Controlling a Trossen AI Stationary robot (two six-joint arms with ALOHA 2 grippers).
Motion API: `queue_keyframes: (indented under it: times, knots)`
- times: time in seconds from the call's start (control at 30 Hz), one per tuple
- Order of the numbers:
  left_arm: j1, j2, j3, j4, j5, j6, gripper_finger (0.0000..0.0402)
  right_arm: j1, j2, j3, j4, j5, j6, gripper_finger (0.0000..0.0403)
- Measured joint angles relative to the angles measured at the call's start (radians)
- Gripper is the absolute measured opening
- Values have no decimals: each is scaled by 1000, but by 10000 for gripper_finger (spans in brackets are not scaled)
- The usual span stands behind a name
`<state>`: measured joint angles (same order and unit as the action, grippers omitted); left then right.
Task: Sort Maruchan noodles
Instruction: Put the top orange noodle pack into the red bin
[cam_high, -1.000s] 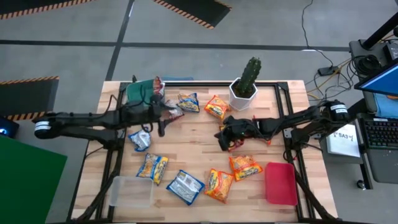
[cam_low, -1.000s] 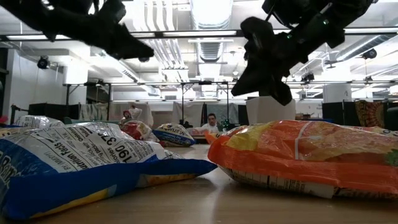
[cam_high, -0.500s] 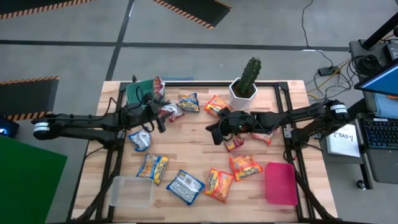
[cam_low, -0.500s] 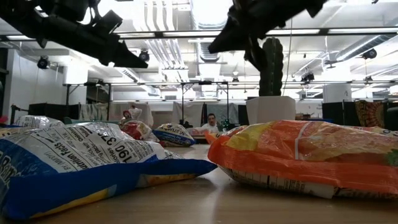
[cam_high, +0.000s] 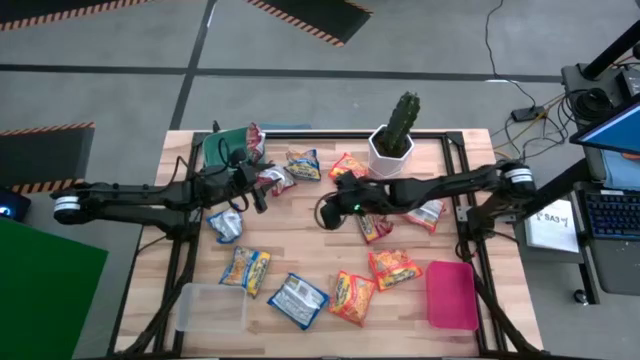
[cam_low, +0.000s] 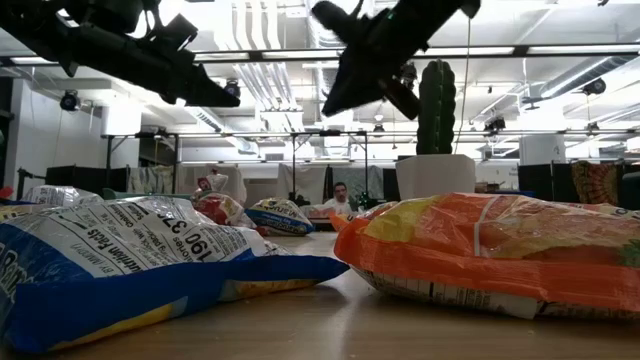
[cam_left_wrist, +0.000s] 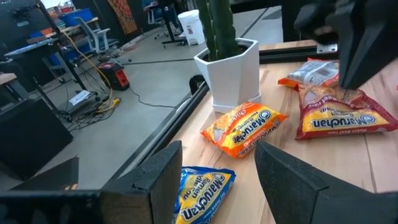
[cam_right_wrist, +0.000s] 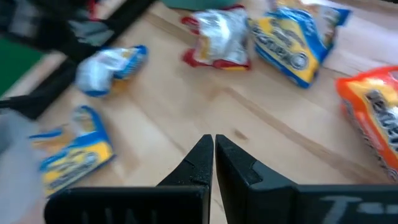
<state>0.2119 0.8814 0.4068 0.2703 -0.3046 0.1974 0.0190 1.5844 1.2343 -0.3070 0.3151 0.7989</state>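
1. Right claw (cam_high: 326, 212) hangs over bare wood mid-surface, fingers pressed together, holding nothing.
2. The red-silver packet (cam_high: 277, 180) lies beyond it toward the left arm's side, with a blue-yellow packet (cam_high: 304, 163) beside that.
3. Left claw (cam_high: 262, 192) is spread, empty and just beside the red-silver packet, so the left arm looks better placed.

The table (cam_high: 300, 235) is pale planked wood with a matt, visibly grained surface. The noodle packets (cam_high: 352, 298) are crinkly plastic film that catches glossy highlights, while the red tray (cam_high: 450, 296) looks like smooth plastic. Both grippers' fingers (cam_right_wrist: 198, 163) are matt black.
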Motion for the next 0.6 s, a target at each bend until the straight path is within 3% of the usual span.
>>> queue_keyframes:
  times: [0.23,0.37,0.6]
  knots:
    - [0,0,0,-1,0,-16,185,-6,116,129,-349,-19,191,9]
    - [0,0,0,-1,0,-23,185,-11,147,186,-606,-157,278,9]
    - [0,0,0,0,0,-24,185,-10,151,199,-688,-260,285,12]
